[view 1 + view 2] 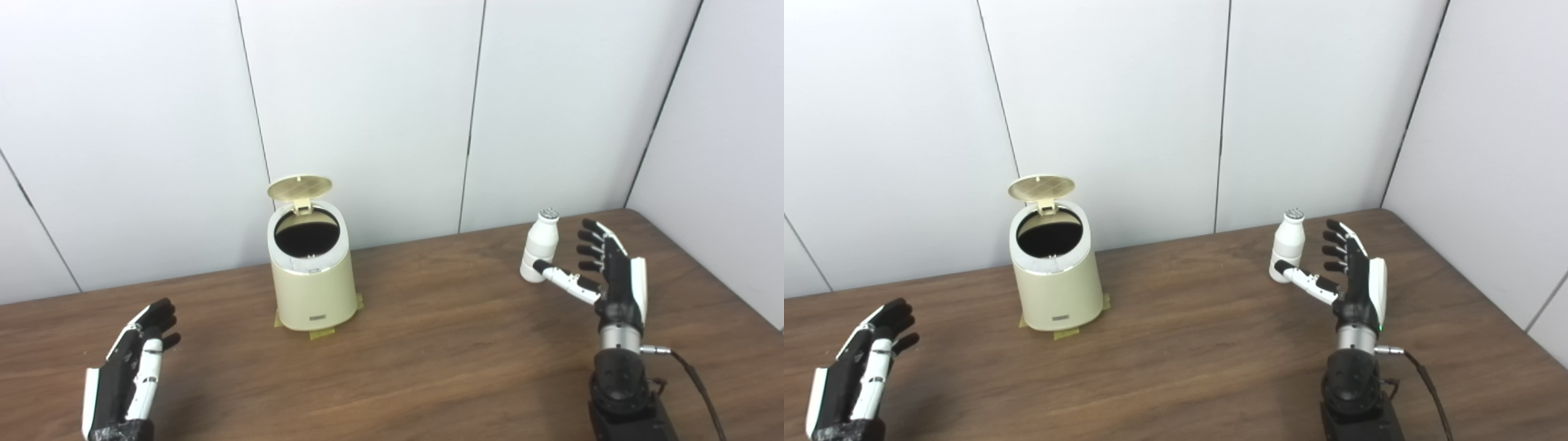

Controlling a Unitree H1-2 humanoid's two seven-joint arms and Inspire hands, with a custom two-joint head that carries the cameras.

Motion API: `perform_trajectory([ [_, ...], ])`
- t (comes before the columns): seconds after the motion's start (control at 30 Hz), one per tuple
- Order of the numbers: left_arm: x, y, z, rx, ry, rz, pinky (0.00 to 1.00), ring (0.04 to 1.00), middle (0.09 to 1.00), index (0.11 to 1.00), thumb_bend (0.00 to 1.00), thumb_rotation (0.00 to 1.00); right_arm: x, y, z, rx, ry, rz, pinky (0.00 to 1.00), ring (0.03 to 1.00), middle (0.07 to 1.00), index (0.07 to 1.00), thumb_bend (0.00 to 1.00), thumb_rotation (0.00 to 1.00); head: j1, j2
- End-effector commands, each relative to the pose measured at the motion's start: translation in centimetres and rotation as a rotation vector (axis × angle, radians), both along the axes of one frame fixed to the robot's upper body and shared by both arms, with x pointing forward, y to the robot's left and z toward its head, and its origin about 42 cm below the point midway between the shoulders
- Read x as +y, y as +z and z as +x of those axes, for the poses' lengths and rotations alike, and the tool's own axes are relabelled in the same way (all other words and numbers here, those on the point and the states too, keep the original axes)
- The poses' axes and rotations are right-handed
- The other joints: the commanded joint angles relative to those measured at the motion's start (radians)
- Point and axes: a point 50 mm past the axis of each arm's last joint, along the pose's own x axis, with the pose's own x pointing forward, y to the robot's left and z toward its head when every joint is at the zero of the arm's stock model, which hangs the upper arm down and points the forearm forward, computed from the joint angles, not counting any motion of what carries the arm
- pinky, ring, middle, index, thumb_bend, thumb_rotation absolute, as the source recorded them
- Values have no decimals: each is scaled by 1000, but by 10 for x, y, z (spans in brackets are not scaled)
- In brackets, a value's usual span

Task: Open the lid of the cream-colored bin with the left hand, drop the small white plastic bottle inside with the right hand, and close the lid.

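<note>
— So, from the left eye, how far along?
— The lid [299, 188] of the cream bin [312, 275] stands up already; the white bottle [539, 246] stands upright on the wooden desk [441, 343], not yet dropped.
— And the right eye?
— The right hand [1350, 269] is spread beside the smooth bottle, grasping nothing; the left hand [860, 361] waits released, well apart from the rounded bin.

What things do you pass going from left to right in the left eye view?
Left hand → bin with its lid up → bottle → right hand, open beside the bottle.
</note>
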Motion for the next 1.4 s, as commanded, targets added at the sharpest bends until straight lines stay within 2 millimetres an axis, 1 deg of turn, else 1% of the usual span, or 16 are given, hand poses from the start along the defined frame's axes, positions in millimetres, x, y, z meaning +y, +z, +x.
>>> perform_trajectory([
  [0.0, 1, 22, 8, -76, -8, 10, 790, 846, 833, 821, 131, 594, -4, 23, 14, -87, 6, -28, 546, 668, 746, 824, 827, 234, -1, 0],
  [0.03, 1, 22, 8, -76, -9, 8, 791, 846, 832, 819, 131, 593, -5, 21, 16, -75, 3, -32, 544, 665, 746, 827, 824, 236, 0, 1],
  [0.07, 1, 22, 8, -75, -9, 7, 791, 847, 832, 816, 135, 594, -6, 20, 17, -66, -1, -34, 579, 691, 769, 827, 823, 247, 0, 0],
  [0.13, 2, 22, 8, -77, -9, 9, 794, 846, 829, 813, 137, 597, -8, 19, 19, -57, -9, -36, 578, 687, 780, 825, 828, 254, 0, 0],
  [0.27, 1, 22, 8, -75, -7, 4, 796, 846, 827, 810, 143, 593, -11, 14, 22, -50, -11, -35, 578, 692, 765, 811, 821, 216, -2, -2],
  [0.37, 0, 23, 8, -75, -9, 5, 801, 851, 833, 818, 136, 590, -13, 12, 24, -38, -11, -43, 622, 728, 780, 813, 813, 209, -1, -1],
  [0.43, 0, 24, 7, -77, -6, 2, 787, 844, 828, 812, 134, 584, -15, 11, 26, -28, -18, -49, 608, 716, 778, 812, 818, 216, -1, -1],
  [0.47, 0, 24, 7, -77, -8, 1, 786, 844, 827, 809, 135, 578, -16, 11, 27, -24, -21, -52, 567, 682, 766, 810, 822, 231, -1, -1],
  [0.5, 0, 24, 7, -79, -7, -1, 789, 845, 827, 808, 135, 574, -16, 11, 28, -24, -19, -49, 560, 676, 765, 808, 823, 238, -1, -1],
  [0.57, 1, 24, 7, -80, -9, 2, 789, 844, 827, 808, 132, 542, -16, 12, 30, -32, -11, -28, 567, 690, 776, 817, 824, 243, 0, 1],
  [0.67, 1, 25, 7, -75, 0, 7, 795, 847, 832, 812, 137, 557, -15, 14, 34, -37, -1, 6, 601, 724, 792, 819, 829, 263, 1, 1],
  [0.77, 1, 25, 7, -83, 3, 7, 773, 834, 822, 803, 128, 552, -16, 15, 39, -42, 16, 37, 551, 685, 798, 835, 833, 268, 1, 1],
  [0.93, 1, 25, 7, -88, -1, -9, 775, 835, 825, 801, 130, 540, -16, 18, 47, -17, 31, 50, 660, 779, 825, 845, 811, 257, 2, 1],
  [1.07, 1, 26, 6, -91, -2, -3, 768, 831, 821, 795, 125, 535, -17, 19, 51, -2, 33, 58, 709, 798, 827, 841, 806, 240, 4, 3],
  [1.2, -1, 27, 4, -88, 4, -2, 767, 829, 818, 794, 124, 528, -17, 21, 53, 10, 34, 53, 650, 779, 826, 841, 799, 222, 4, 5],
  [1.37, 0, 27, 4, -80, 3, -2, 768, 832, 818, 797, 119, 510, -16, 22, 57, 2, 46, 73, 649, 786, 843, 848, 782, 169, 3, 6],
])
